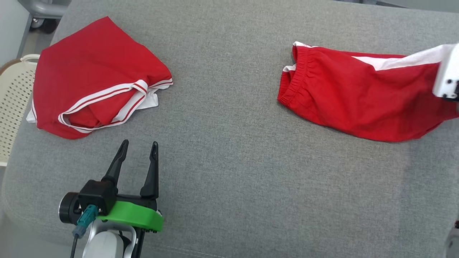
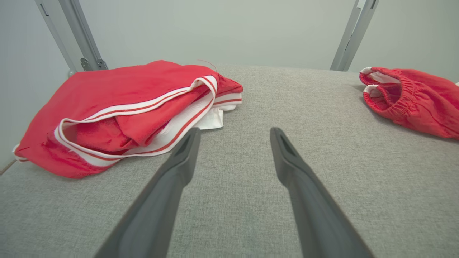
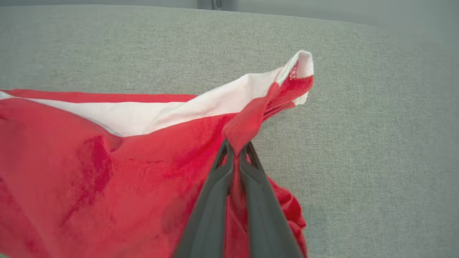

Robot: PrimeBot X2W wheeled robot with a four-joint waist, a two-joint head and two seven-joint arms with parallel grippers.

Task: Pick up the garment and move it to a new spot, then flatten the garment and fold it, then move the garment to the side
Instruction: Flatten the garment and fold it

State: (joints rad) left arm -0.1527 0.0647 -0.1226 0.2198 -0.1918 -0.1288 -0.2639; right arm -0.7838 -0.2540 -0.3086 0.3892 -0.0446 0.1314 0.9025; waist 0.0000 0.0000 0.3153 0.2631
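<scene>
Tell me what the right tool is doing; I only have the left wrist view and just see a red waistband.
Observer: The right tool is shut on a bunched corner of those red shorts, beside their white side panel.
Operator: Is that corner off the cushion?
Observer: It looks raised above it; the rest trails down.
Operator: Anything beyond the striped garment?
Observer: A cream perforated basket stands past the cushion's left edge.

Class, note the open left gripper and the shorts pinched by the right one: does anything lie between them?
Nothing visible does. Bare grey cushion separates the left gripper and the shorts; the folded garment lies ahead-left, off that line.
</scene>
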